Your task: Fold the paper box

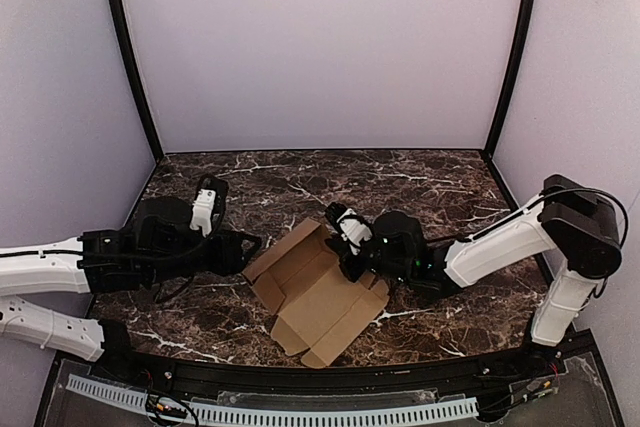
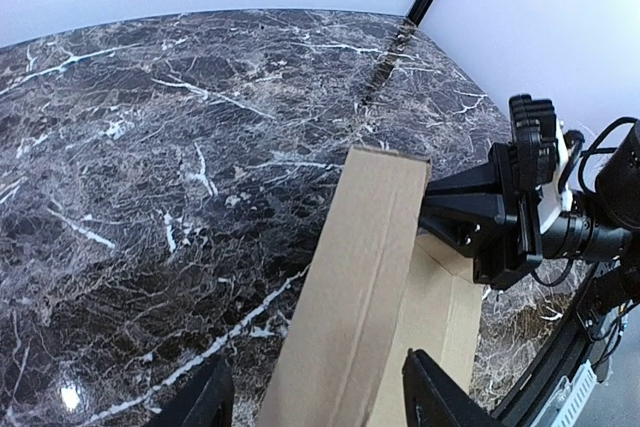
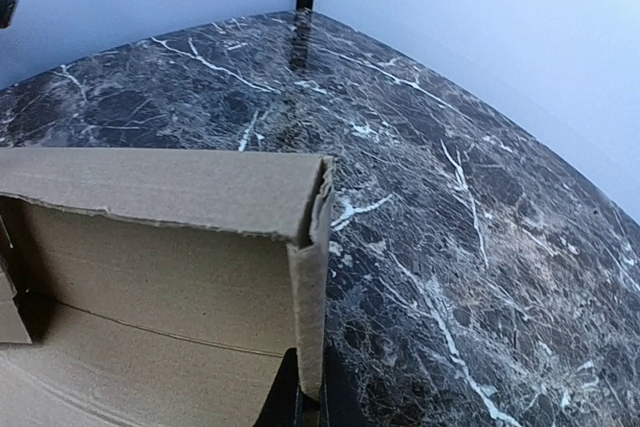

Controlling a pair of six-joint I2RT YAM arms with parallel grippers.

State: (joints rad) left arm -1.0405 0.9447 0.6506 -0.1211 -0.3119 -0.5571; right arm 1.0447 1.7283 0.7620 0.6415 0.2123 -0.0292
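Note:
The paper box [image 1: 315, 297] lies opened out at the table's middle, plain brown, with its walls partly raised. My right gripper [image 1: 352, 269] is shut on the upright right-hand wall; in the right wrist view that thin wall's edge [image 3: 312, 287] runs down between the closed fingers, gripper [image 3: 310, 409]. My left gripper [image 1: 250, 252] stands open at the box's left side. In the left wrist view a raised creased flap [image 2: 360, 277] rises between its two spread fingertips, gripper [image 2: 318, 402], with a gap to the left finger. The right gripper [image 2: 500, 217] shows behind that flap.
The dark marble table [image 1: 430, 187] is enclosed by pale walls at the back and both sides, with black corner posts [image 1: 130, 57]. A cable rail [image 1: 300, 412] runs along the near edge beside the arm bases.

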